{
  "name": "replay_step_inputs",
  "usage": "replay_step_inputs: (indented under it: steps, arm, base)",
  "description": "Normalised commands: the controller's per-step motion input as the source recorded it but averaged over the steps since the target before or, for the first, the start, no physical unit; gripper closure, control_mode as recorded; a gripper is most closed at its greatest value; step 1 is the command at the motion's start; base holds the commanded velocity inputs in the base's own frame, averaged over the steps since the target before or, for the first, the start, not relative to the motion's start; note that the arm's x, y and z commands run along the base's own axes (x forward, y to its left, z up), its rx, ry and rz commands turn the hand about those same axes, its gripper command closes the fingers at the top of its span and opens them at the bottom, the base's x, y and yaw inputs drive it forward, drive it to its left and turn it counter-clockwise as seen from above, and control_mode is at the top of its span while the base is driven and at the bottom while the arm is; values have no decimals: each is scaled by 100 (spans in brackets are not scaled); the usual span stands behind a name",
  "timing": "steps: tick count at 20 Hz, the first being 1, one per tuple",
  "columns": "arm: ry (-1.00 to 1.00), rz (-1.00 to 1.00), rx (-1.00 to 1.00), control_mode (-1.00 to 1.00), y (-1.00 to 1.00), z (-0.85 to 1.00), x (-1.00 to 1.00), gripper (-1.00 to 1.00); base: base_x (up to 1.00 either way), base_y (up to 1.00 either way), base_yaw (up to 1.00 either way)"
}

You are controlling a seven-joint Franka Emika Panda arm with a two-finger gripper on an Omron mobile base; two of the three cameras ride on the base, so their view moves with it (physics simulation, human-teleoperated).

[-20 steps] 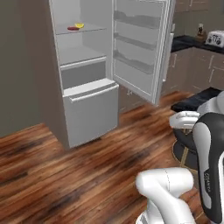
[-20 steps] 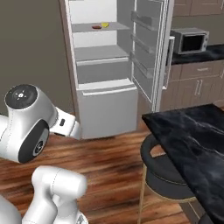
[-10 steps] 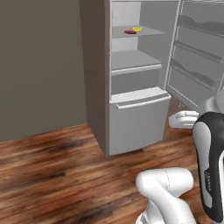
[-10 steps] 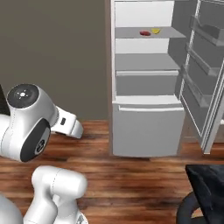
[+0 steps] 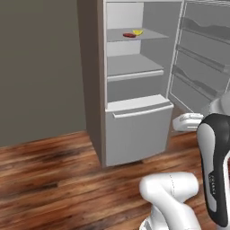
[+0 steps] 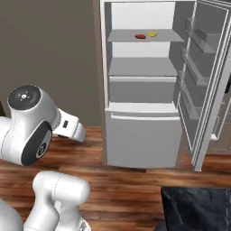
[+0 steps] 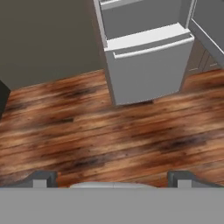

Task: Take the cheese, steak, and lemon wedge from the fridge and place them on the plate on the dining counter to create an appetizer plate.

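The fridge (image 5: 134, 112) stands open ahead of me, its door (image 6: 203, 81) swung out to the right. On its top shelf lies the red steak (image 5: 129, 35) (image 6: 140, 36). Just right of the steak sits a small yellow curved piece, the lemon wedge (image 5: 138, 32) (image 6: 152, 33) by its look. I cannot make out the cheese at this distance. The plate is out of view. A black corner of the dining counter (image 6: 198, 210) shows at the lower right. My gripper (image 7: 113, 180) hangs open and empty over the wooden floor, short of the fridge's bottom drawer (image 7: 148, 65).
Wooden floor (image 7: 100, 131) stretches between me and the fridge. A dark wall (image 5: 40, 67) runs left of the fridge. The open door's shelves (image 5: 197, 58) jut out on the right side.
The base has driven and turned, so both base views shifted: the fridge now stands nearer and more centred. The gripper stays open and the arm's pose looks unchanged.
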Motion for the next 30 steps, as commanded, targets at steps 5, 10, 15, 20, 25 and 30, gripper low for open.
replay_step_inputs:
  steps: [5,10,15,20,25,30]
  arm:
    - [0,0,0,100,0,0,0,-100]
    - [0,0,0,100,0,0,0,-100]
    - [0,0,0,100,0,0,0,-100]
    - [0,0,0,100,0,0,0,-100]
    - [0,0,0,100,0,0,0,-100]
    - [0,0,0,100,0,0,0,-100]
  base:
    - [50,-48,5]
    - [98,-6,3]
    - [99,-9,4]
    - [67,-38,1]
    - [57,-41,0]
    - [81,-26,2]
